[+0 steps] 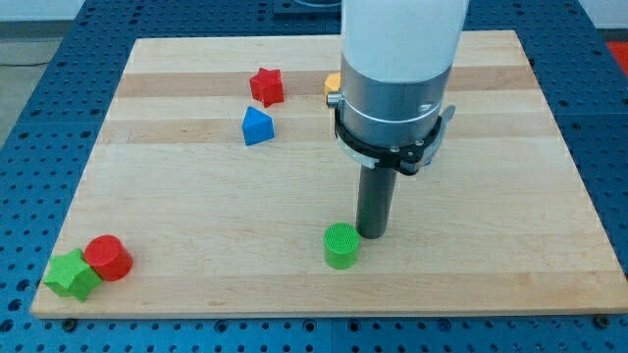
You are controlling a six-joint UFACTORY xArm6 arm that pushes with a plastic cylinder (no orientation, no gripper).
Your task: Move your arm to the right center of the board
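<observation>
No jaws are carried by this arm, so no jaw state can be told; the arm ends in a dark rod whose lower end, my tip (373, 233), is set down on the wooden board (510, 147). The tip is taken here as the landmark.

Just below the tip and slightly toward the view's left, a green cylinder (341, 245) is seen standing upright; whether it is touched by the rod cannot be told, but the two are just beside each other.

Up and to the view's left of the tip, well apart from it, a blue block (257, 126) of roughly triangular shape is placed, and a red star-like block (266, 86) lies just beyond it toward the view's top. Above the tip, an orange block (333, 84) is mostly hidden behind the arm's body, so its shape cannot be made out.

Far to the view's left and lower than the tip, near the board's corner, a red cylinder (107, 258) and a green star-like block (72, 275) are found touching each other.

The board's right centre lies to the view's right of the tip and well apart from it.
</observation>
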